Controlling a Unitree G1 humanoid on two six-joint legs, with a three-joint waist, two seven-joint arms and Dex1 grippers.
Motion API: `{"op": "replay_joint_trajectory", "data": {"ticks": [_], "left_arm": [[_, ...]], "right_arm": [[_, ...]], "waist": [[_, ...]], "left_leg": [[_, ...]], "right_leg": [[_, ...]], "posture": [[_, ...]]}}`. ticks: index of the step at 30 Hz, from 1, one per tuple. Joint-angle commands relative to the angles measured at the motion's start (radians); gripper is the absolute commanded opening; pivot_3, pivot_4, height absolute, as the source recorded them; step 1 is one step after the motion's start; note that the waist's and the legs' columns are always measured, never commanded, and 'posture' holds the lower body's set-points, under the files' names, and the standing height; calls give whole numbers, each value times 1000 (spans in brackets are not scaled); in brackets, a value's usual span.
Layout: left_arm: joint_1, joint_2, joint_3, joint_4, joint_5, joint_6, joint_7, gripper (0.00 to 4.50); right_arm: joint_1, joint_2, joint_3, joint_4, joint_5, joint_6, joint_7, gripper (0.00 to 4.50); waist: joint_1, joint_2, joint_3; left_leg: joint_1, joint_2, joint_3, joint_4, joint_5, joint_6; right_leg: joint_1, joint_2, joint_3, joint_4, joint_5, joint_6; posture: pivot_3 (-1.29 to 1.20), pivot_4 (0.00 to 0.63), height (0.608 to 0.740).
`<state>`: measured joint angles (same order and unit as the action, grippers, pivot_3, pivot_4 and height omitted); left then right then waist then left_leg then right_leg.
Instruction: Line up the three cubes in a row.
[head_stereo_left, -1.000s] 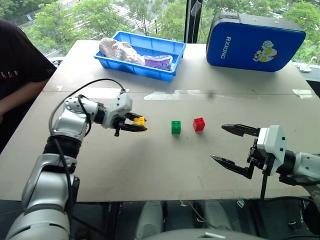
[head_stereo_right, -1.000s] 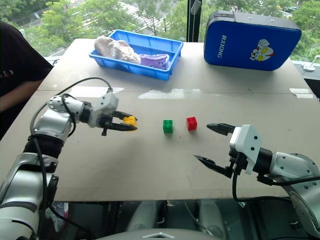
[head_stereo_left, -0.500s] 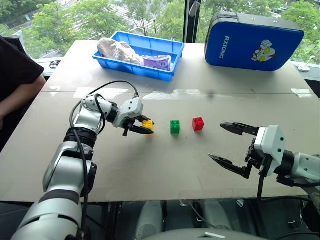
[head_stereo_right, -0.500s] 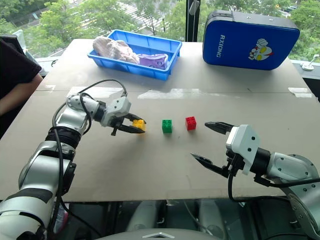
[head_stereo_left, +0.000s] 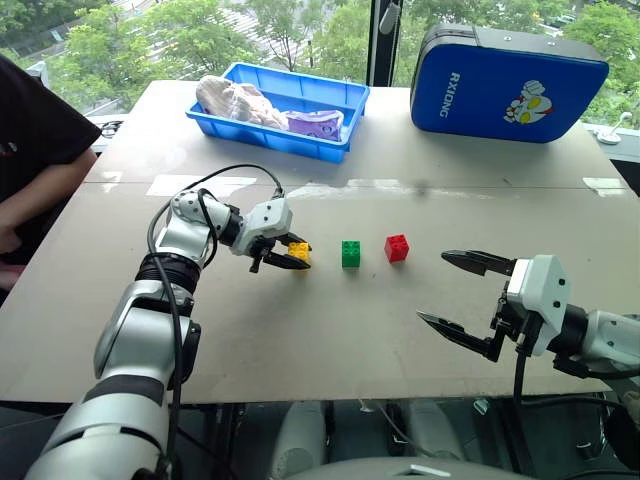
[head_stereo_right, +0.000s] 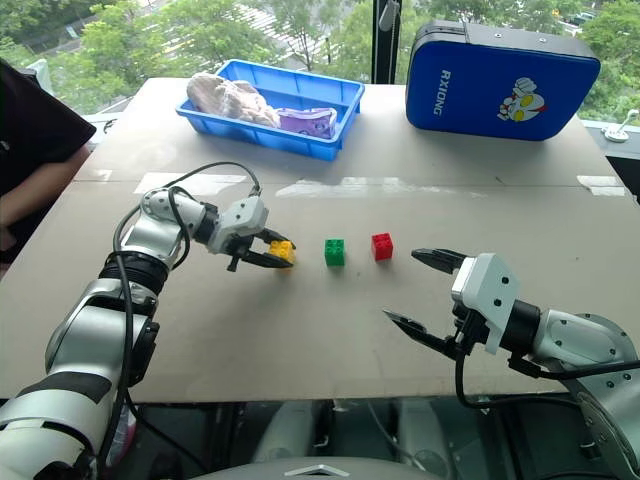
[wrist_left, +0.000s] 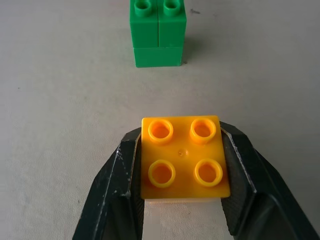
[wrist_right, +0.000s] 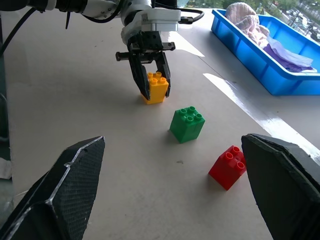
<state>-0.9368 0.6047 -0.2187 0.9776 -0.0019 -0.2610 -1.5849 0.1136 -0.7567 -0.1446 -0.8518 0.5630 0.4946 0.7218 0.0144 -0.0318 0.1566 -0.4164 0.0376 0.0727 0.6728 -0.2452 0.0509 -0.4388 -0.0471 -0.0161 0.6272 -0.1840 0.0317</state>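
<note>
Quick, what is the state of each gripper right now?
Left gripper: fingers on both sides of the yellow studded plastic brick, which sits on the table; grip cannot be told.
Right gripper: open, holding nothing.

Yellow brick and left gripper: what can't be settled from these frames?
- Yellow brick: left wrist view, the fingers flank it closely; gripping or just released is unclear.
- Its underside: hidden in right wrist view by its own body; resting on the table looks likely, unconfirmed.
- Tray contents: too small, head views.

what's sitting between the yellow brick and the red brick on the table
The green brick stands between the yellow brick and the red brick, apart from both, as the left eye view shows.
</note>
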Motion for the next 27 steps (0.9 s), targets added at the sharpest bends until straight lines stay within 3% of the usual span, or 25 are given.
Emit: {"op": "replay_joint_trajectory", "data": {"ticks": [1, 3, 4, 9, 15, 22, 27], "left_arm": [[-20, -3, 21, 12, 0, -22, 21, 3400], [-13, 1, 28, -1, -10, -13, 11, 4336], [-4, 7, 34, -20, -20, 3, 2, 4425], [151, 92, 127, -330, -132, 197, 13, 4425], [518, 187, 321, -932, -321, 583, 200, 4425], [897, 145, 528, -1360, -477, 834, 464, 4425], [1134, 75, 658, -1520, -556, 920, 604, 4425]], "right_arm": [[6, -11, -34, -35, 15, -6, -1, 4500], [12, -14, -35, -33, 14, -6, 0, 4500], [15, -15, -35, -32, 12, -7, 1, 4500], [62, -23, -79, -30, 25, 9, 0, 4500], [141, -33, -149, -15, 32, -3, 29, 4500], [290, -18, -255, -19, 20, -44, 78, 4500], [435, 3, -393, 7, 13, -79, 136, 4500]], "waist": [[0, 0, 0], [0, 0, 0], [0, 0, 0], [-8, 0, 0], [-11, 0, 0], [3, 1, -1], [-1, 3, -2]], "left_leg": [[0, 0, 0, 0, 0, 0], [0, 0, 0, 0, 0, 0], [0, 0, 0, 0, 0, 0], [0, 1, 0, 0, 0, 0], [1, 4, 0, -1, 0, 0], [4, 4, -1, 0, 0, 0], [3, 4, -1, -1, 0, -1]], "right_leg": [[0, 0, 0, 0, 0, 0], [0, 0, 0, 0, 0, 0], [0, 0, 0, 0, 0, 0], [0, 0, 1, 0, 1, -1], [0, -1, 1, 1, -1, 1], [2, -2, 0, 0, -2, 2], [2, -3, -1, 0, -2, 2]], "posture": [[0, 150, 740], [0, 150, 740], [0, 150, 740], [0, 150, 740], [0, 150, 740], [0, 150, 740], [0, 150, 740]]}}
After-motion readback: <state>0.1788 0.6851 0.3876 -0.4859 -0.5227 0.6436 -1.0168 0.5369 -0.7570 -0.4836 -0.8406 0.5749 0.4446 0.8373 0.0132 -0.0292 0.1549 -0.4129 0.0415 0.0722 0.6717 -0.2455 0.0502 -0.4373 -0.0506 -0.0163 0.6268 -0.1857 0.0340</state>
